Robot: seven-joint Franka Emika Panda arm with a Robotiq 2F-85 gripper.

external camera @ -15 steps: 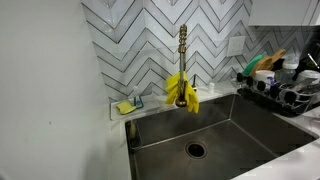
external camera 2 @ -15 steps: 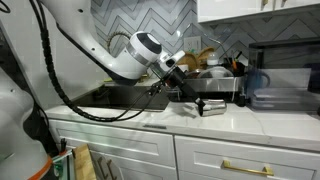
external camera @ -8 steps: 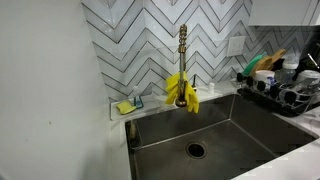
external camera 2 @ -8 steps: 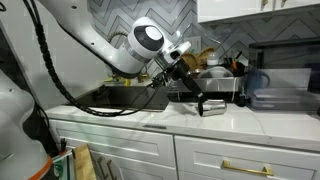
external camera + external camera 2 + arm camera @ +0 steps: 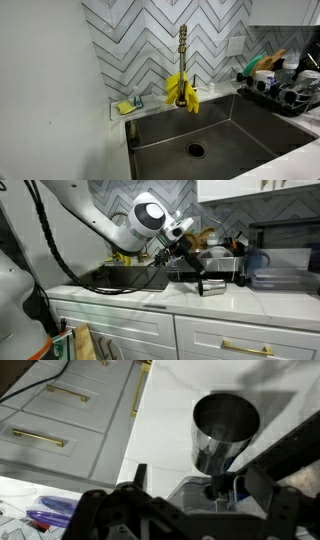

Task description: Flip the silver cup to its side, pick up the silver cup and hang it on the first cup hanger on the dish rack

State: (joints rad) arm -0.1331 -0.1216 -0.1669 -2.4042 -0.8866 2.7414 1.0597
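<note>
Pick-up stage, with the cup lying down. In an exterior view the small, shiny, plain cylindrical silver cup (image 5: 212,287) lies on its side on the white stone bench (image 5: 140,300), near the front edge and just in front of the low black wire dish rack (image 5: 226,272). The dark Robotiq gripper (image 5: 192,264) hangs above the cup, a little toward the steel sink (image 5: 160,130) and apart from the cup. Its fingers stand wide and hold nothing. We read the cup's long axis as running roughly along the bench front, with the dark open mouth turned toward the arm and the closed base away from it. The wrist view looks into that mouth (image 5: 222,435) and agrees, though the exterior picture is small, so this reading may be somewhat off. We judge the tipping done and the lift to be the step in hand. To do it well, we would lower the fingers astride the cylinder wall, across the long axis and nearer the closed base than the rim, so that the mouth stays free for the hanger. We would close slowly, since a round polished wall can roll or slip, and lift straight up before turning toward the rack. We cannot make out the first cup hanger in these views.
</note>
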